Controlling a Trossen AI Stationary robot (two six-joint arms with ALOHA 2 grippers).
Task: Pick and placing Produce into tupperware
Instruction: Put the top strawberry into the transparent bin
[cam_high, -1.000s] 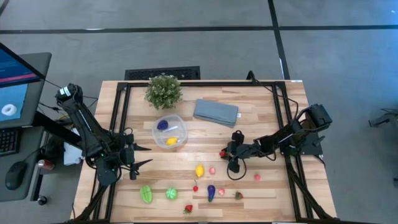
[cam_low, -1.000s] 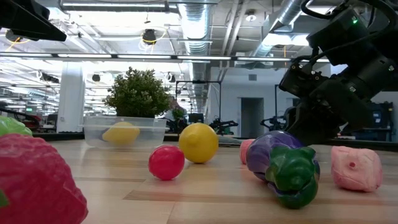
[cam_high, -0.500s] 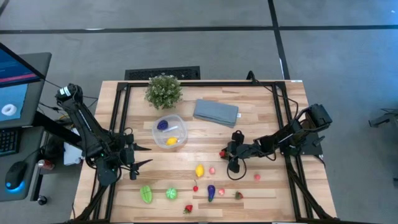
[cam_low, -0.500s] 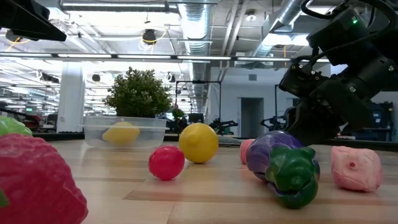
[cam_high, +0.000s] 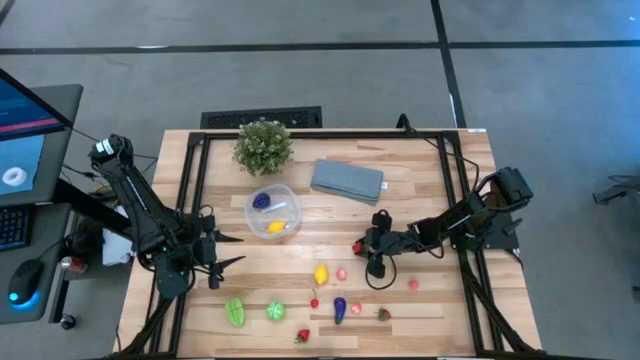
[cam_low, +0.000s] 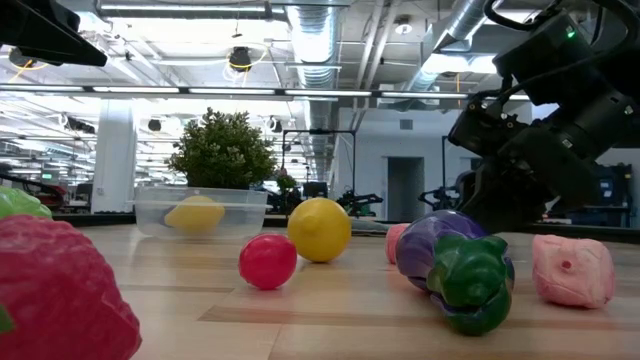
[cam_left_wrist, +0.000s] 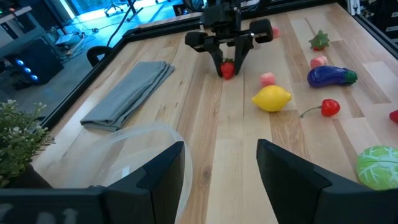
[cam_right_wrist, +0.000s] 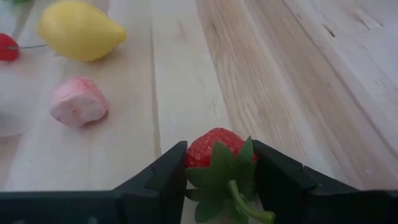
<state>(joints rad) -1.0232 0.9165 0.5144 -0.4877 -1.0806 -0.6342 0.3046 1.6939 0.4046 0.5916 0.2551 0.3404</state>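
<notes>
The clear round tupperware (cam_high: 272, 212) stands left of the table's middle with a purple piece and a yellow piece inside. Toy produce lies scattered toward the near edge: a lemon (cam_high: 321, 273), a pink piece (cam_high: 341, 273), a cherry (cam_high: 314, 301), an eggplant (cam_high: 340, 309), green pieces (cam_high: 235, 311) and more strawberries. My right gripper (cam_right_wrist: 217, 186) is shut on a red strawberry (cam_high: 357, 246) right of the lemon. My left gripper (cam_left_wrist: 221, 168) is open and waits at the table's left, beside the tupperware (cam_left_wrist: 134, 152). My right gripper pinches the strawberry (cam_right_wrist: 214, 149) between its two fingers (cam_right_wrist: 163, 177), one on each side of the red body, with the green leaf cap (cam_right_wrist: 224, 171) toward the wrist. The fingers come slanting down from the table's right. The strawberry sits at the table surface (cam_left_wrist: 227, 70); whether it rests on it I cannot tell.
A leafy potted plant (cam_high: 263, 145) and a folded grey-blue cloth (cam_high: 347, 180) sit at the far side. The lemon (cam_right_wrist: 79, 30) and a pink piece (cam_right_wrist: 78, 101) lie nearer the near edge and to the left of the held strawberry. Bare wood lies between the strawberry and the tupperware.
</notes>
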